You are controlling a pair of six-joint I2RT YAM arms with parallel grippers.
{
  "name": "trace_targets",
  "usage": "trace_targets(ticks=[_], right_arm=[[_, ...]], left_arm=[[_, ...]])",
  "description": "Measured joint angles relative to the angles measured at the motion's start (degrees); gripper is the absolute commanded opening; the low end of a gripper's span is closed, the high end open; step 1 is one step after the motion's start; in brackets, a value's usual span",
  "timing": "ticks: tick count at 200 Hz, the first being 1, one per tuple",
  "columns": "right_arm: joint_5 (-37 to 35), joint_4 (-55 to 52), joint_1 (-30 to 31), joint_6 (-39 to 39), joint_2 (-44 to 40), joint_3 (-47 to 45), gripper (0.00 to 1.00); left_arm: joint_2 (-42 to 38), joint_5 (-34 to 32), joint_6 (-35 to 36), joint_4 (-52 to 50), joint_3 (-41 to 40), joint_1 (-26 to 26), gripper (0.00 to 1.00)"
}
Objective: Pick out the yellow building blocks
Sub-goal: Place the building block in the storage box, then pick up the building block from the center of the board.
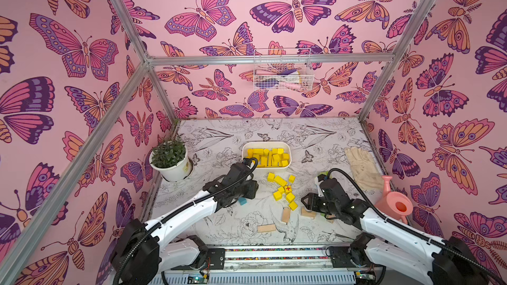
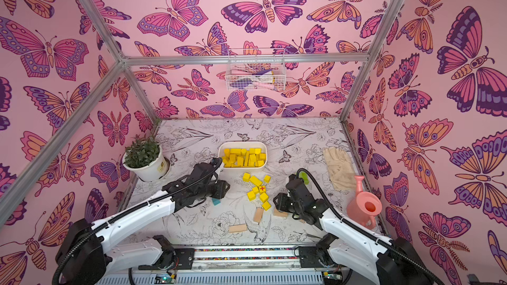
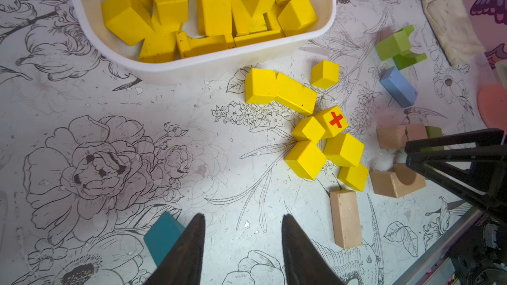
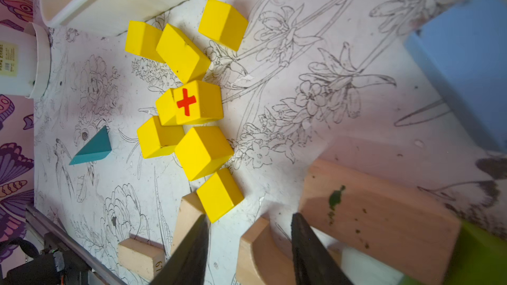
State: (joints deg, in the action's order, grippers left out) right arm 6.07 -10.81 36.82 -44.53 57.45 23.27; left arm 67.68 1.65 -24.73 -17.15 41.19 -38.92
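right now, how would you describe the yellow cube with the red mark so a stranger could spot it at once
Find the white bin full of yellow blocks at mid-table. On the robot's side of it lies a loose cluster of yellow blocks, with the cube in its middle. It alone bears a red cross; its neighbours are plain yellow.

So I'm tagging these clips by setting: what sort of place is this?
Probably a staged robot test booth, not a real room: an aluminium frame carrying printed butterfly panels, two robot arms mounted at a small floral table, and props like a potted plant.
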Motion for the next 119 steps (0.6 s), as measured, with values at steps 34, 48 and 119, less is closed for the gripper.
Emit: trace_targets(ticks=[34, 48, 119], right_arm=[[0.0, 1.8, 2.1, 1.1, 5.0, 2.4, 0.5], [-0.1, 2.1, 2.9, 1.6, 7.6, 3.7, 0.51], [-3.5, 2.0, 6.3, 2.8, 17.6, 10.9, 0.56]], left_arm=[[-1.3, 1.0, -1.4, 2.6, -2.3, 2.1, 0.47], [-1.3, 1.8, -1.7, 3.7, -2.6, 3.3, 0.47], [0.2, 4.4, -2.6, 5.4, -2.6, 4.5, 0.46]])
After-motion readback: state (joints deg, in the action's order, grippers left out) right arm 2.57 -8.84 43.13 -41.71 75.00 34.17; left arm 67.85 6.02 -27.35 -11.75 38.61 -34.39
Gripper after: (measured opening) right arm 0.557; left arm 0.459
